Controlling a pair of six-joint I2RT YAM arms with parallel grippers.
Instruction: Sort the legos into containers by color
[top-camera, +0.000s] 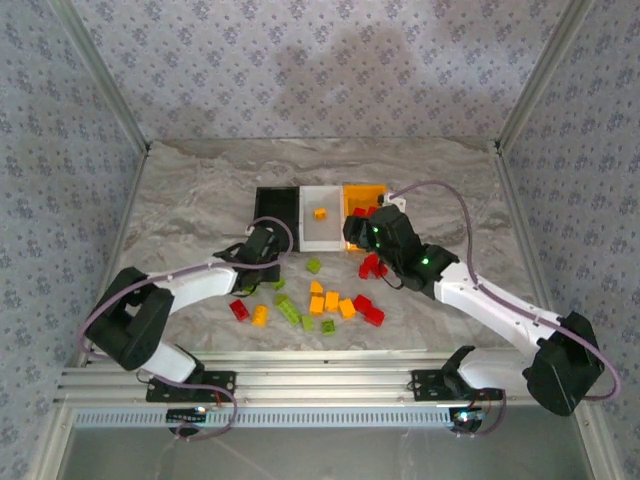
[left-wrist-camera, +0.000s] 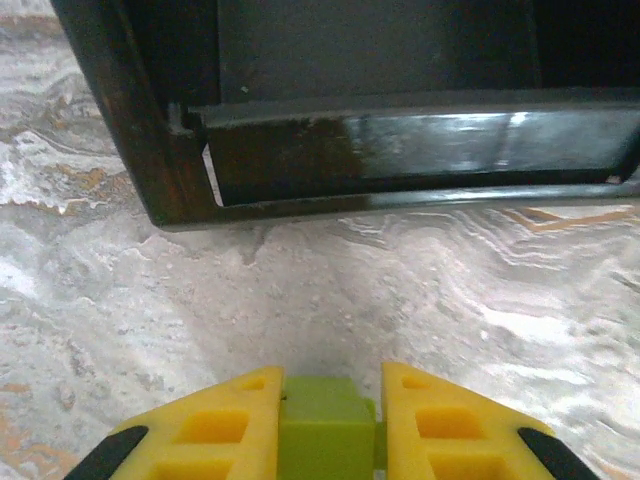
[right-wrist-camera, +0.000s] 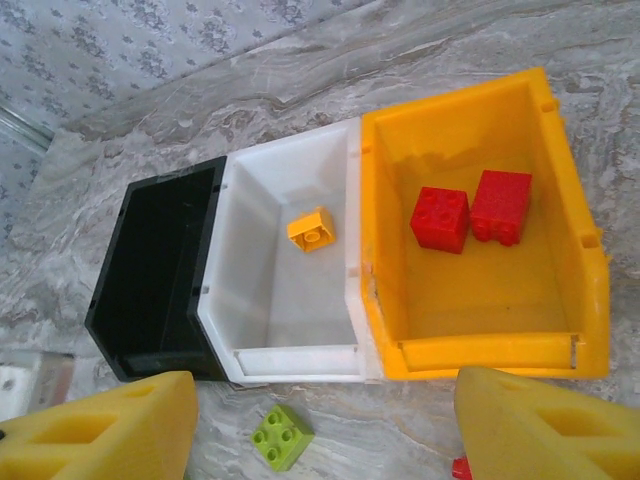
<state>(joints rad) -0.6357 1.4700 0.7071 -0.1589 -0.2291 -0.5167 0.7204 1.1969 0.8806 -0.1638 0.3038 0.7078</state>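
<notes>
A green brick (left-wrist-camera: 322, 430) sits clamped between the left gripper (left-wrist-camera: 330, 385)'s fingers, just near the black bin (left-wrist-camera: 400, 150). A strip of bare table (left-wrist-camera: 420, 290) lies between brick and the bin's near wall. The black bin has nothing visible inside it.

The bins touch in a row: black left, white bin (right-wrist-camera: 262, 330) in the middle, yellow bin (right-wrist-camera: 480, 350) right. An orange brick (right-wrist-camera: 312, 228) lies in the white bin; two red bricks (right-wrist-camera: 440, 218) lie side by side in the yellow one.

The right gripper (right-wrist-camera: 325, 400) hangs at the near edge of the white and yellow bins, jaws spread wide with nothing between them. A loose green brick (right-wrist-camera: 282, 437) lies under it, just near the white bin.

The other bricks (top-camera: 325, 300) lie scattered near the bins, between the arms. The table is open left of, right of and beyond the row.
</notes>
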